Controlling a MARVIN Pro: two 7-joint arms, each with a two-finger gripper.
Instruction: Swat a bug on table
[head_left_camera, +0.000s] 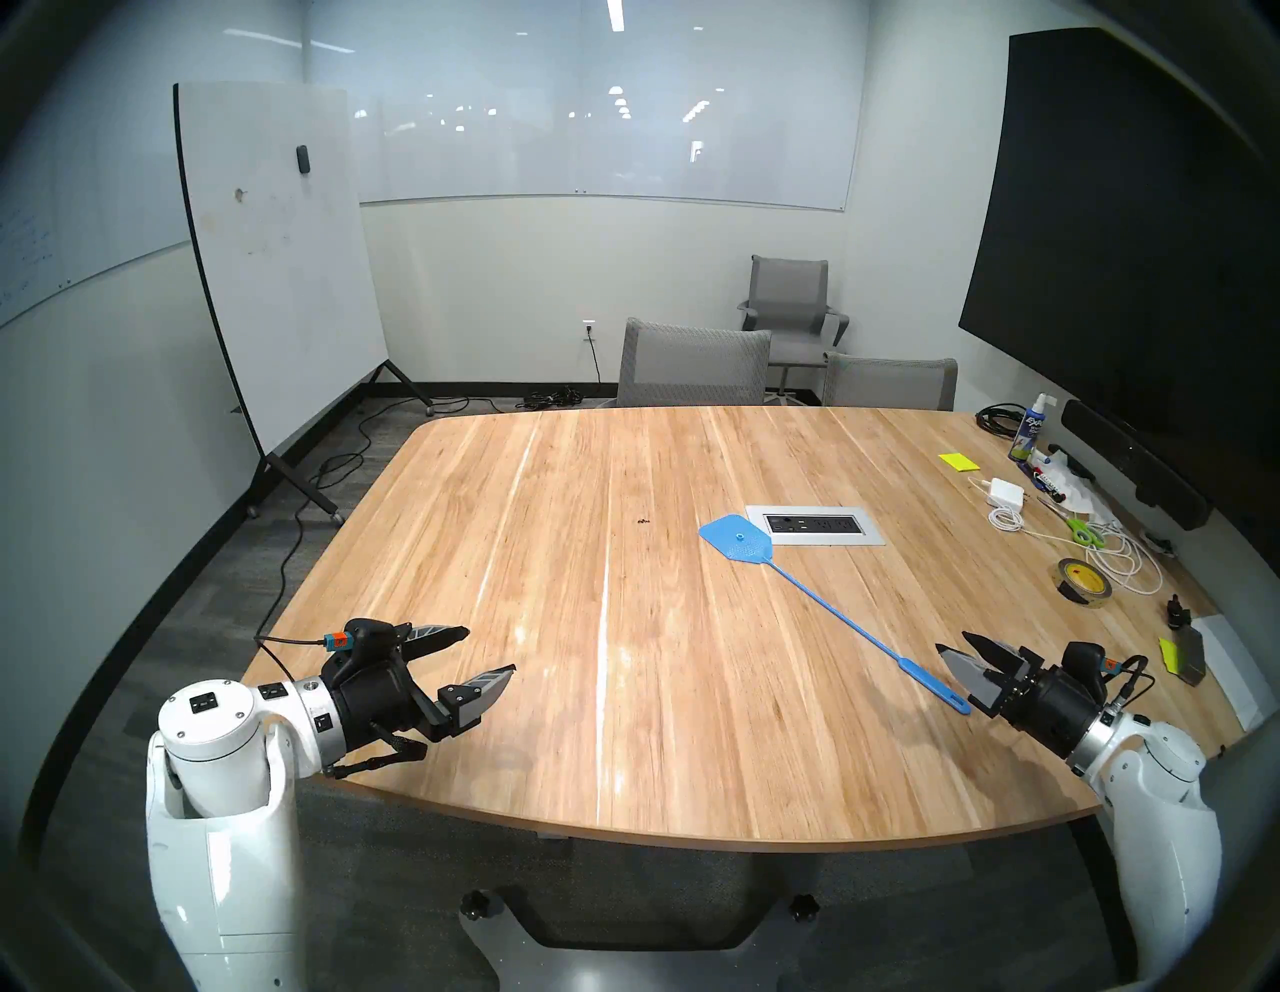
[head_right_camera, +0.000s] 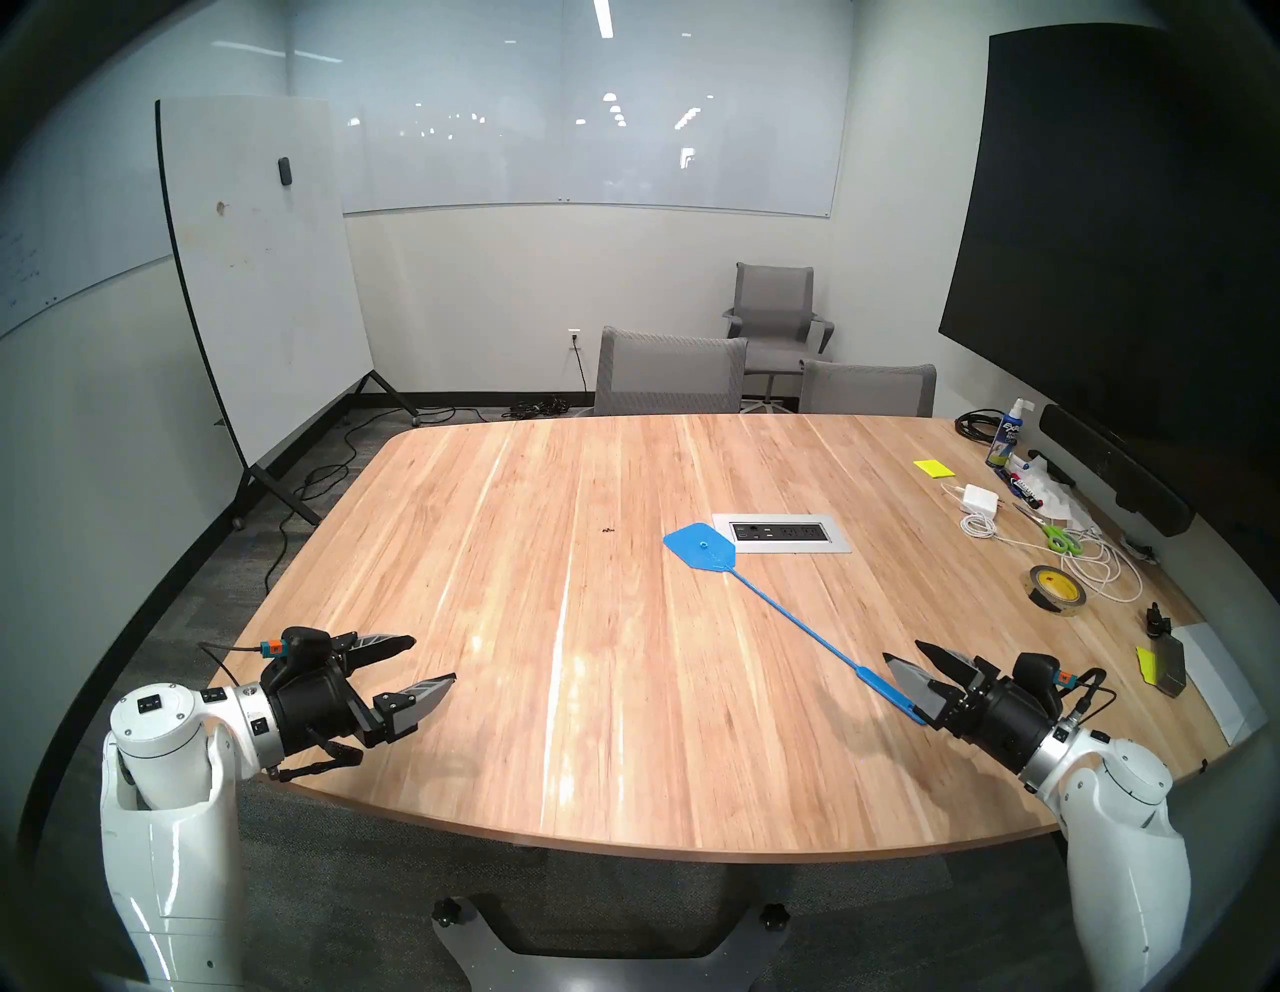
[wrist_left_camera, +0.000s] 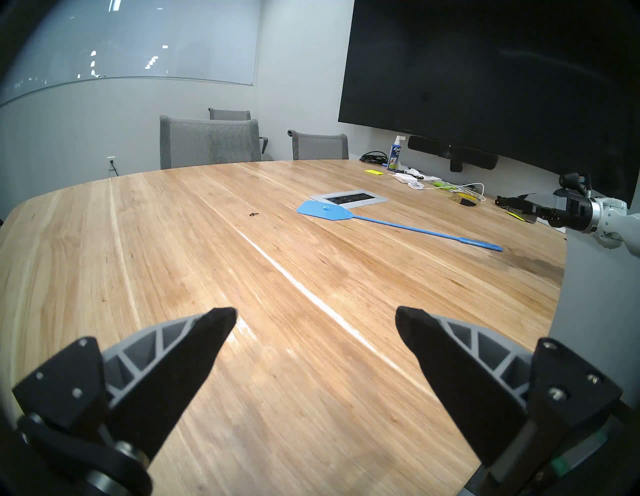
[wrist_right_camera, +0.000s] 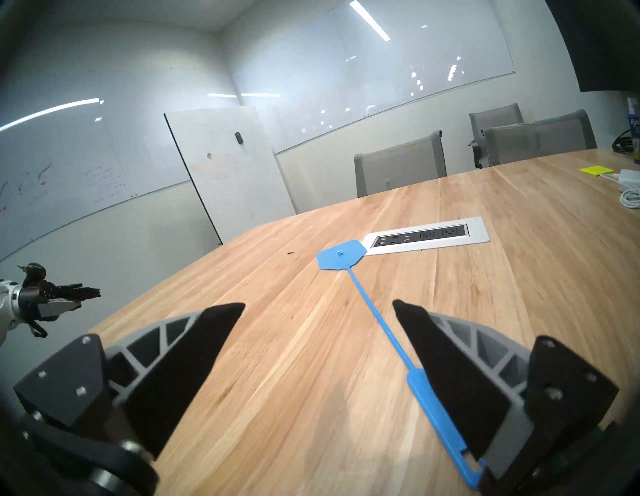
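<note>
The bug (head_left_camera: 644, 521) (wrist_left_camera: 254, 214) (wrist_right_camera: 290, 254) is a tiny dark speck near the middle of the light-wood table (head_left_camera: 554, 693). To its right lies a blue fly swatter (head_left_camera: 735, 539), with its head beside the bug and its thin handle (wrist_right_camera: 436, 412) running back toward my right arm. My right gripper (head_left_camera: 954, 641) (wrist_right_camera: 318, 306) is open over the handle's end, which lies on the table well below its fingers. My left gripper (head_left_camera: 488, 651) (wrist_left_camera: 316, 311) is open and empty over the near left part of the table.
A silver power-outlet panel (head_left_camera: 816, 526) sits just right of the swatter's head. Along the table's right edge lie a tape roll (head_left_camera: 1086, 584), green scissors (head_left_camera: 1080, 532), a white charger (head_left_camera: 1008, 493) with cable, and a spray bottle (head_left_camera: 1024, 433). Grey chairs (head_left_camera: 692, 367) stand at the far edge.
</note>
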